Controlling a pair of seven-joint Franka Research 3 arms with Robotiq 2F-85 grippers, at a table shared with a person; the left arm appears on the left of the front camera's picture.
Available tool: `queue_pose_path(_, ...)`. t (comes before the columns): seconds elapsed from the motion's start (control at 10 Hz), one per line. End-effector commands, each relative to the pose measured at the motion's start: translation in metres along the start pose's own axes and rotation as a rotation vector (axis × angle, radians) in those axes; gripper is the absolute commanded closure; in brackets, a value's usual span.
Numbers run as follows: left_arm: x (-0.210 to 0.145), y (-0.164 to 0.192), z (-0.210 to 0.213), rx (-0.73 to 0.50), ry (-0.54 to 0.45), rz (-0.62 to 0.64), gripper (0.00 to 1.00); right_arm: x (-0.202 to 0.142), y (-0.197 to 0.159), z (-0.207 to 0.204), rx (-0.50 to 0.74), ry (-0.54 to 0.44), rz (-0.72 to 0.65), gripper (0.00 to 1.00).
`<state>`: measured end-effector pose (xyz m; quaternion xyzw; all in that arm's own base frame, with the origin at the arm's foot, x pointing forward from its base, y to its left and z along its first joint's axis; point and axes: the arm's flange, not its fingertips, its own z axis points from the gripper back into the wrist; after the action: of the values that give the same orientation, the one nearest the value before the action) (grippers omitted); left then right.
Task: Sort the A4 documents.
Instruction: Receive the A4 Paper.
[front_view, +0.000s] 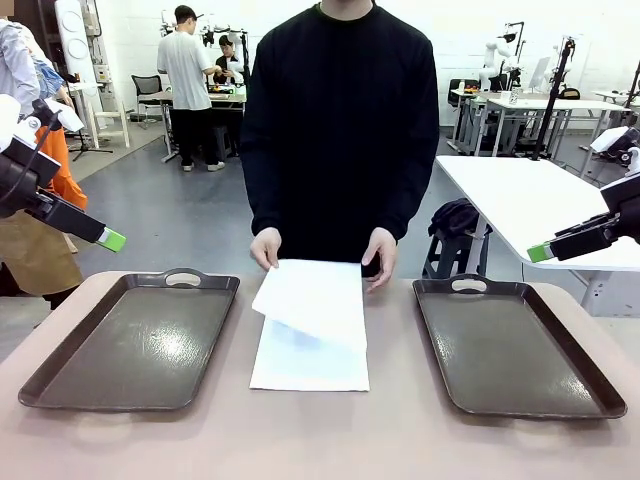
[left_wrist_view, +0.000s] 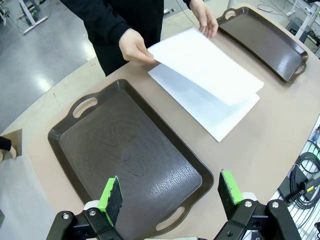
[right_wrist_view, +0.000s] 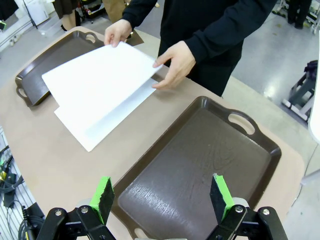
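The left gripper (left_wrist_view: 170, 192) has black fingers (left_wrist_view: 115, 202) with bright green pads (left_wrist_view: 106, 194), and small silver screws (left_wrist_view: 91, 212) sit in its black link bars. The right gripper (right_wrist_view: 161, 196) is built the same: black metal, green pads, round screw heads. In the front view a thin black cable (front_view: 38, 145) seems to run along the left wrist. The person (front_view: 340, 120) wears a plain black sweater with long sleeves (front_view: 262, 150) and a round neck.
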<state>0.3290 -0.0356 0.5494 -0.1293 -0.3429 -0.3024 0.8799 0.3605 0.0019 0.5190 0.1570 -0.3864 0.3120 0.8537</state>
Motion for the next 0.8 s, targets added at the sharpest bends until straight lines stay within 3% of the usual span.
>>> queue_pose_path(0.0, -0.0006, 0.0005, 0.0004, -0.016, -0.006, -0.013, 0.0, -0.0006, -0.0001, -0.0001, 0.008, -0.004, 0.004, 0.0)
queue_pose_path(0.7, -0.0006, 0.0005, 0.0004, -0.016, -0.006, -0.013, 0.0, -0.0006, -0.0001, -0.0001, 0.008, -0.004, 0.004, 0.0)
